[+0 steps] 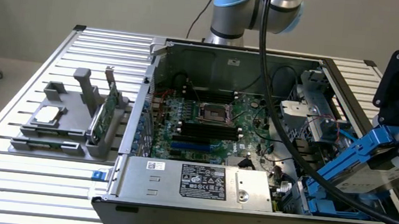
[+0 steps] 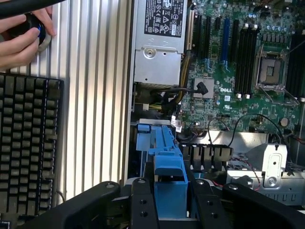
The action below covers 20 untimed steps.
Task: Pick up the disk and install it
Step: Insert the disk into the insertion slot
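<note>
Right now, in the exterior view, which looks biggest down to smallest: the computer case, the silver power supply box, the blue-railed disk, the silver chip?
1. computer case
2. silver power supply box
3. disk, though it seems close to the camera, so its true rank against the box is unsure
4. silver chip

The one word that reads clearly is the brand DELL, printed in white on the green motherboard (image 2: 224, 88), ahead of the hand (image 2: 170, 193). Farther ahead, the power supply (image 2: 157, 57) carries a black label (image 2: 163, 16) with white print and rows of certification marks; its fine lines are too small to read. Beside that label a small white sticker (image 1: 154, 165) shows dark marks that cannot be made out. The disk (image 1: 369, 176) held in the hand shows a pale face, nothing legible on it.
</note>
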Available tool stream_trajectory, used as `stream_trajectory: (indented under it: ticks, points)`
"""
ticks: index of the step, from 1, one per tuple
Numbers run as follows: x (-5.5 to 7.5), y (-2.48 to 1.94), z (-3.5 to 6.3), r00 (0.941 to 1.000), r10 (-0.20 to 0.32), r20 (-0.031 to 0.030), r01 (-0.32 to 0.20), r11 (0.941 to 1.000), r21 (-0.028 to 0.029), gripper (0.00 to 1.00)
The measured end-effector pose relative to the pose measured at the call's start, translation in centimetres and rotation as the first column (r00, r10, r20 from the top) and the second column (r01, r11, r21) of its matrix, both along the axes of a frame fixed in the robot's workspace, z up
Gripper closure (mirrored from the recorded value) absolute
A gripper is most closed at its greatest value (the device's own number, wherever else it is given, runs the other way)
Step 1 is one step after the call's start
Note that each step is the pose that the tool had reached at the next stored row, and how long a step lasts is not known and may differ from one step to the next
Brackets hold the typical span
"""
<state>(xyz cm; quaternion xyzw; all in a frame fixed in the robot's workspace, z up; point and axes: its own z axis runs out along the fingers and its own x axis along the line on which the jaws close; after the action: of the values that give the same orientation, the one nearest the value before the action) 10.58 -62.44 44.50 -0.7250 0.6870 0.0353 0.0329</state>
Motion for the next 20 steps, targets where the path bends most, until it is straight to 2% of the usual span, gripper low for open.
stream_trajectory:
  ticks: [7, 20]
  points:
    - [0.0, 0.08, -0.06, 1.0, -0.002, 0.0, 0.002, 1.0, 0.0001, 0.68]
    - [0.09, 0.19, -0.77, 0.9998, -0.021, 0.0, 0.021, 0.9998, 0.0001, 0.68]
